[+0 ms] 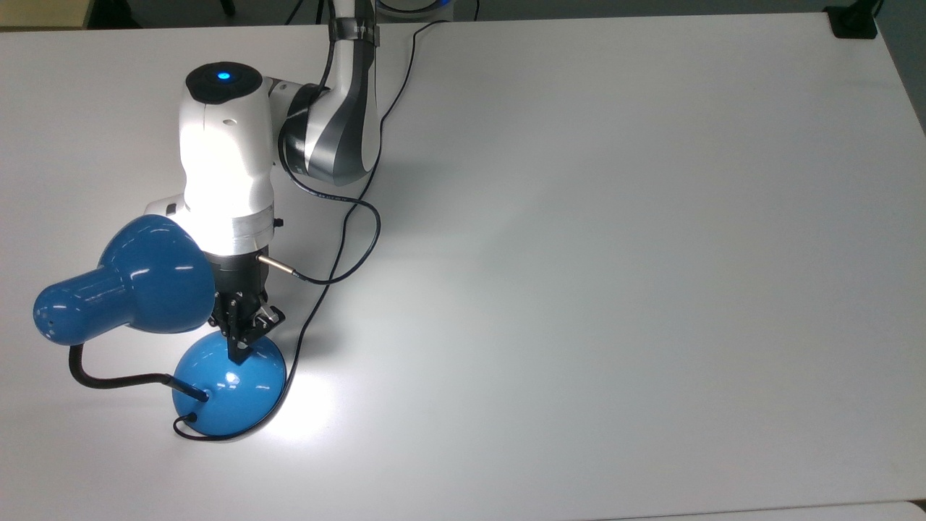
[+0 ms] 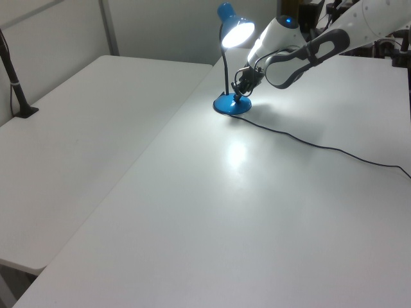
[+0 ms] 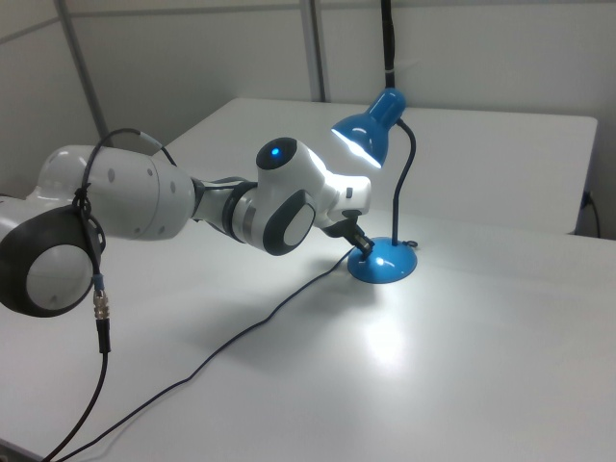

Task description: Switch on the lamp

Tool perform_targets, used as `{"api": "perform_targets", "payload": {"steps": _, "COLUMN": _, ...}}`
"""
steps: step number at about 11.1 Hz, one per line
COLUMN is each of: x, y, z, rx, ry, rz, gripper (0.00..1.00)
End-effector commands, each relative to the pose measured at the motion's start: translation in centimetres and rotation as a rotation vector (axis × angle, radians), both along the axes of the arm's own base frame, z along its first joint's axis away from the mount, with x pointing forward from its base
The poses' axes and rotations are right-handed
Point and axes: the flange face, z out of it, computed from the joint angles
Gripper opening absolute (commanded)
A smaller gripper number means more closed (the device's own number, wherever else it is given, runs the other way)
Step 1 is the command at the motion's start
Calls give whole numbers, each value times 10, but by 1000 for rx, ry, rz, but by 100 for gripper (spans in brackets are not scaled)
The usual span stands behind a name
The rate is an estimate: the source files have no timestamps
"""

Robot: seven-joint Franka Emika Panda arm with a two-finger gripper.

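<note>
One lamp [image 1: 145, 289] stands on the white table [image 1: 615, 253], near the top view's lower-left corner, and it is lit: the mouth of the blue shade [image 2: 236, 29] glows and a bright patch lies on the tabletop beside the round blue base [image 1: 230, 394]. The base sits a little in from the top view's bottom edge and left edge. One black gooseneck [image 3: 408, 178] rises from the base and bends over to carry the shade. One thin black cord [image 2: 321, 146] runs from the base away across the table.

One robot arm [image 3: 192, 207] reaches in from the top view's top edge, and its gripper [image 1: 239, 347] points down onto the upper part of the base, the fingers drawn together with the tip touching or almost touching the blue dome. The wrist sits just beside the shade, very close to it.

From the base toward the top view's right edge the table is bare and wide open. In the left view a second white table [image 2: 77, 128] adjoins along the long edge.
</note>
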Motion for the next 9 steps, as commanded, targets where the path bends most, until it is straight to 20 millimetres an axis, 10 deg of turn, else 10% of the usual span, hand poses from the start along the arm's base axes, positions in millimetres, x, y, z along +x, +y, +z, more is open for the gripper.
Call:
{"api": "perform_targets", "payload": {"steps": 1, "x": 9, "y": -2, "z": -13, "rx": 5, "ry": -31, "rz": -18, "gripper": 0}}
{"api": "perform_targets", "payload": {"steps": 5, "x": -1, "y": -12, "z": 22, "rx": 7, "ry": -64, "rz": -32, "gripper": 0}}
{"api": "perform_targets", "payload": {"steps": 9, "x": -38, "y": 19, "z": 50, "rx": 45, "ry": -33, "rz": 6, "gripper": 0}}
